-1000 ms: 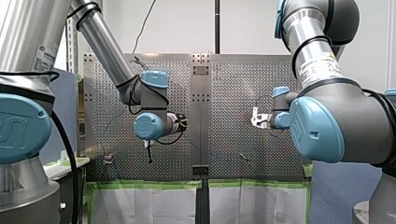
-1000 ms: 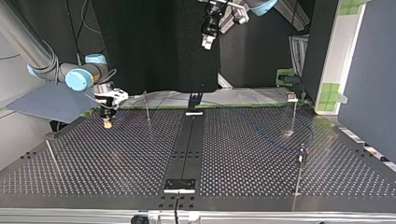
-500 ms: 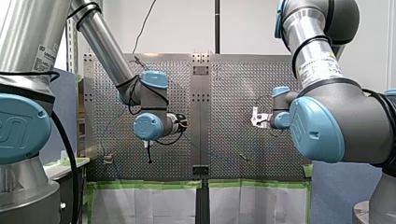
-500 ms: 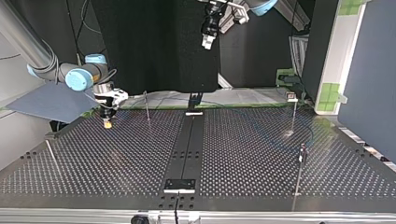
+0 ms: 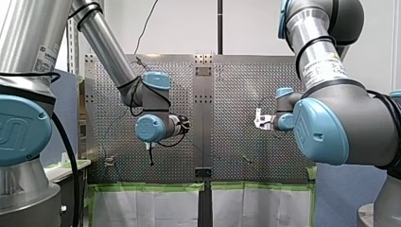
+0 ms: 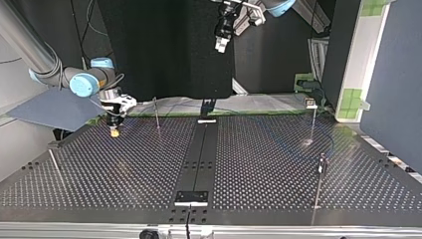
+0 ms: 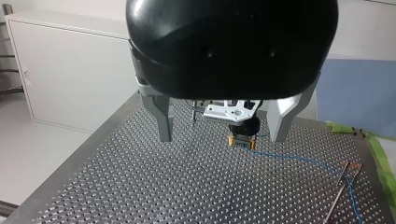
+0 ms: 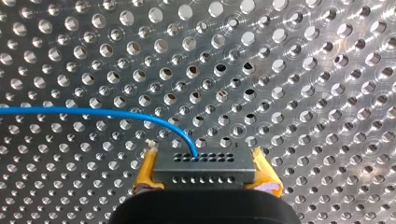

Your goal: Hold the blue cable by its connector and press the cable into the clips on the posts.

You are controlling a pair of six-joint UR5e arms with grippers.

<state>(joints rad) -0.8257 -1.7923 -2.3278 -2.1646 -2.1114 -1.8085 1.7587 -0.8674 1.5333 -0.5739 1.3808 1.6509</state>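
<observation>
In the right wrist view my right gripper [image 8: 205,176] is shut with its yellow pads [image 8: 145,170] on a grey connector [image 8: 203,167], held just above the perforated table. The blue cable [image 8: 93,112] leaves the connector's top and curves off sideways. In the top view that gripper [image 6: 115,130] sits low at the far left. My left gripper [image 7: 219,137] stands open and empty with metal fingers, high above the table [image 6: 219,46]. Ahead of it I see my right gripper [image 7: 241,140] and the blue cable [image 7: 289,157] running to a clip post [image 7: 343,170].
Thin posts stand on the table in the top view: one near the far left [image 6: 156,112], one at the far right [image 6: 313,117], one at the right [image 6: 321,169] and a leaning one at the left [image 6: 54,167]. A black strip [image 6: 199,154] runs down the middle.
</observation>
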